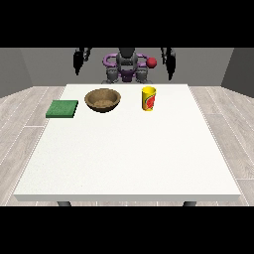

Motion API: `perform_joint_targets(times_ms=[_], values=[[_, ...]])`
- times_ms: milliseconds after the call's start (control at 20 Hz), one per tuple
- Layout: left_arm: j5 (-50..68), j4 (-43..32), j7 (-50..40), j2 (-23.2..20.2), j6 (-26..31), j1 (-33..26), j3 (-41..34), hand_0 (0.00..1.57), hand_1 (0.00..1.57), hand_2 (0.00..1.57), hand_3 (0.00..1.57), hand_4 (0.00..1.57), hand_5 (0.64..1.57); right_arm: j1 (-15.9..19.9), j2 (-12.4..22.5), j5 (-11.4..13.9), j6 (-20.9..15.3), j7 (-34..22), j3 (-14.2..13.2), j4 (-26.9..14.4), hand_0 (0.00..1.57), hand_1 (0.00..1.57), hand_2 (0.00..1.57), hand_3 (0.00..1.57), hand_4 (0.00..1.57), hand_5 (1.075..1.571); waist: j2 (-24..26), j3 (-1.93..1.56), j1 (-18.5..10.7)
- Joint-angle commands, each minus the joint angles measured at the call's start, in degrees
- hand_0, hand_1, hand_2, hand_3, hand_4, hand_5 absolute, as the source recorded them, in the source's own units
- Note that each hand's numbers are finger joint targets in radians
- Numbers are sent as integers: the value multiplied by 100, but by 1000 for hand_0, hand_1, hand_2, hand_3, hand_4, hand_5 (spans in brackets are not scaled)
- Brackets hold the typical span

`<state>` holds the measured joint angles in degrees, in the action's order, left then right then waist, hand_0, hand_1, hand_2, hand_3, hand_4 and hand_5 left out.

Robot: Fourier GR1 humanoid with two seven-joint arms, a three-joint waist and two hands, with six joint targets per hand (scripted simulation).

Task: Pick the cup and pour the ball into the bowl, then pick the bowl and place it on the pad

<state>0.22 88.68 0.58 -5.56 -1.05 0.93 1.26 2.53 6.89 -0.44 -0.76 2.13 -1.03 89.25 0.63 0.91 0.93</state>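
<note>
Table (124, 163) bare across its near half; on the far half, cup (148, 98) upright right of centre, bowl (102, 99) just left of it, pad (62, 109) at the left edge, all apart, nothing between them. Cup looks light, stiff, likely slick: best taken round mid-wall; ball not visible inside. Both hands, at view's left (78, 60) and right (170, 62), hang raised by the shoulders holding nothing; finger state cannot be told.
</note>
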Motion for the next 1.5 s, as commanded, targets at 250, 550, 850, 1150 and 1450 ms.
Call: perform_joint_targets(times_ms=[250, 550, 850, 1150, 1450], values=[[81, 614, -621, -215, 35, 155, -53, 0, 0, 0, 0, 0, 1557, 83, 311, -80, 87, -689, -86, 547, 0, 0, 0, 0, 0, 1569, 1603, -67, 64], [922, 983, -980, -250, -39, 700, -886, 0, 0, 0, 0, 0, 1552, -230, 979, -1592, 1338, -708, -1120, 604, 0, 0, 0, 0, 0, 1570, 712, -91, 206], [1047, 565, -170, -381, 291, 758, -1193, 0, 0, 0, 0, 0, 1542, -187, 599, -1328, 1155, -362, -1027, 677, 0, 0, 0, 0, 0, 1570, 132, -90, 177], [735, -251, 1076, -161, 300, 1014, -1144, 0, 0, 0, 0, 0, 1529, 222, 642, -1335, 1398, 316, -1152, 157, 0, 0, 0, 0, 0, 1570, -712, -90, 270], [455, -1524, 2429, 48, 336, 989, -1117, 0, 0, 0, 0, 0, 1523, 352, 620, -1135, 1276, 155, -1049, 316, 0, 0, 0, 0, 0, 1571, -749, -88, 379]])
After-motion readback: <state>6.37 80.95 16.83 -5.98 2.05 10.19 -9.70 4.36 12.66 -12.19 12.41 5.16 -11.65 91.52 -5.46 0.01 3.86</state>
